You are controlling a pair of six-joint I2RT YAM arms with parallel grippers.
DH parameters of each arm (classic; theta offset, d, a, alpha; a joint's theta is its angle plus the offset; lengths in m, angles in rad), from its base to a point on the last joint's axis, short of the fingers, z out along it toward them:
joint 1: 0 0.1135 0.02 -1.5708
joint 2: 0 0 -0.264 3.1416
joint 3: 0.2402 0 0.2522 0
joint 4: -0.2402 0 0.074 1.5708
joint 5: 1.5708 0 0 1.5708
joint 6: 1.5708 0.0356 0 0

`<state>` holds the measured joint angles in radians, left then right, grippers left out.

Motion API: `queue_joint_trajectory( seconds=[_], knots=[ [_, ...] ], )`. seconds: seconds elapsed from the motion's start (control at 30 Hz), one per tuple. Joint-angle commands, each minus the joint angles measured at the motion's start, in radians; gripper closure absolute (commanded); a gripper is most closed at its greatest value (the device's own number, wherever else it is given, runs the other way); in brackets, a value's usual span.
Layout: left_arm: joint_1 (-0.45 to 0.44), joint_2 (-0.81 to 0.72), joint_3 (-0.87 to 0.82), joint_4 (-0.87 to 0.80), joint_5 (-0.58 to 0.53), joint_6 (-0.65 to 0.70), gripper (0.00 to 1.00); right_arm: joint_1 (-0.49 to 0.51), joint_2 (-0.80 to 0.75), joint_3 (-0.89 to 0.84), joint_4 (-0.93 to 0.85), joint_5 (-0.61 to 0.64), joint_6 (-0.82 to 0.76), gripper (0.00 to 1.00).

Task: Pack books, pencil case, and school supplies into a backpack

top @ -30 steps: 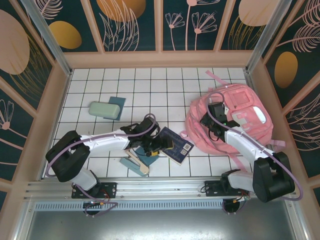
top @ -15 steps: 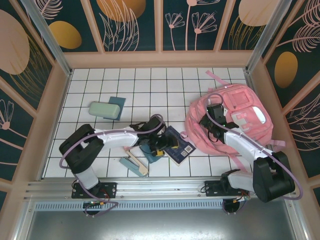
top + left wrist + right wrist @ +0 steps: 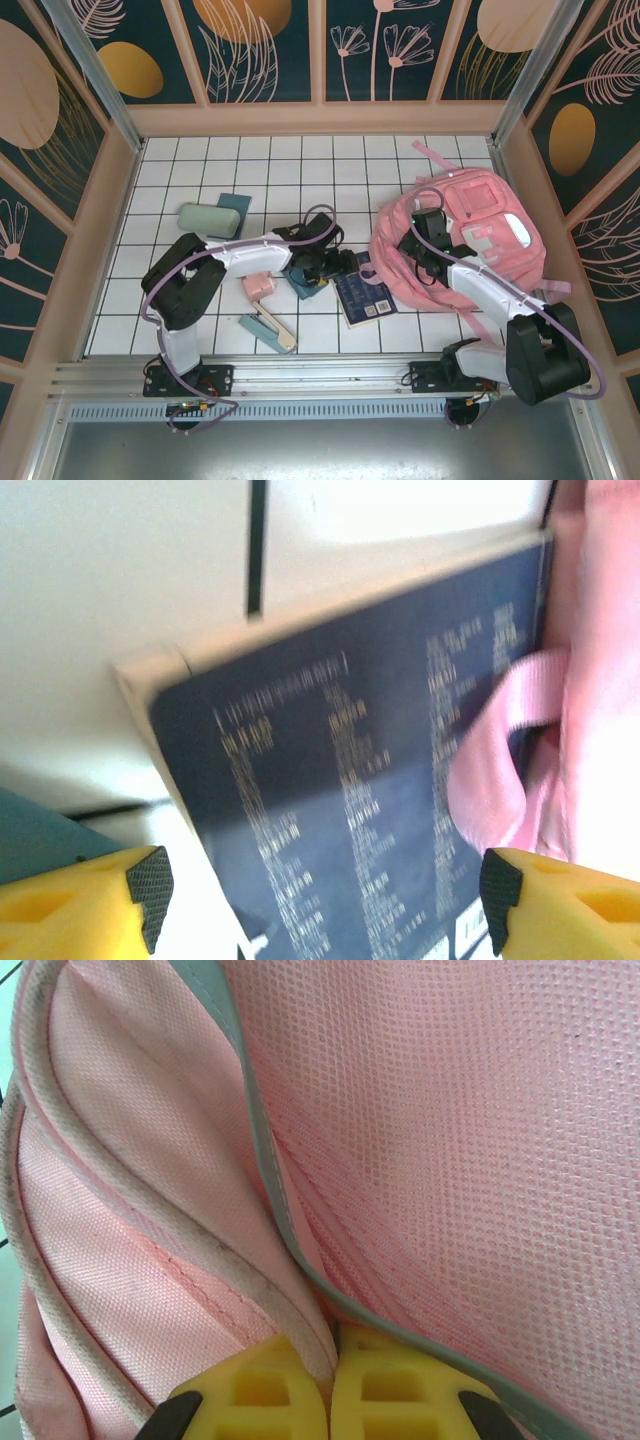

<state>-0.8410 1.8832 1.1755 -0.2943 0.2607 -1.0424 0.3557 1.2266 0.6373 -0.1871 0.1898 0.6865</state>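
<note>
From above, the left gripper point(image 3: 325, 268) sits beside the flat dark navy book with pale text lines point(image 3: 365, 297), which lies just beside the large pink fabric backpack point(image 3: 490, 225), where the right gripper point(image 3: 418, 250) meets its left edge; the left wrist view shows fingers point(image 3: 70, 910) spread wide over the book, and the right wrist view shows fingers point(image 3: 260, 1400) pinched together on a fold of backpack fabric.

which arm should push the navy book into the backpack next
Left. Its jaws stand open right over the navy book, beside the backpack; the right arm's jaws are shut on the backpack's edge, so it is busy.

Left gripper point(image 3: 318, 895) jaws spread wide, right gripper point(image 3: 330, 1375) jaws pinching backpack point(image 3: 450, 1140)
</note>
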Motion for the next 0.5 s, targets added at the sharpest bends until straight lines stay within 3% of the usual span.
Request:
queue_joint_trajectory(
  seconds=[0.0,0.13,0.47],
  knots=[
    [0.02,0.045,0.01,-0.152,-0.12,0.103,0.17,0.015,-0.015,-0.012,-0.091,0.021,-0.007,1.0],
    [0.031,-0.01,0.01,-0.173,-0.146,0.125,0.17,0.014,-0.019,-0.002,-0.097,0.034,-0.024,1.0],
    [-0.049,-0.142,-0.092,-0.014,0.008,-0.004,0.17,0.012,-0.031,-0.008,-0.104,0.038,-0.036,1.0]
  ],
)
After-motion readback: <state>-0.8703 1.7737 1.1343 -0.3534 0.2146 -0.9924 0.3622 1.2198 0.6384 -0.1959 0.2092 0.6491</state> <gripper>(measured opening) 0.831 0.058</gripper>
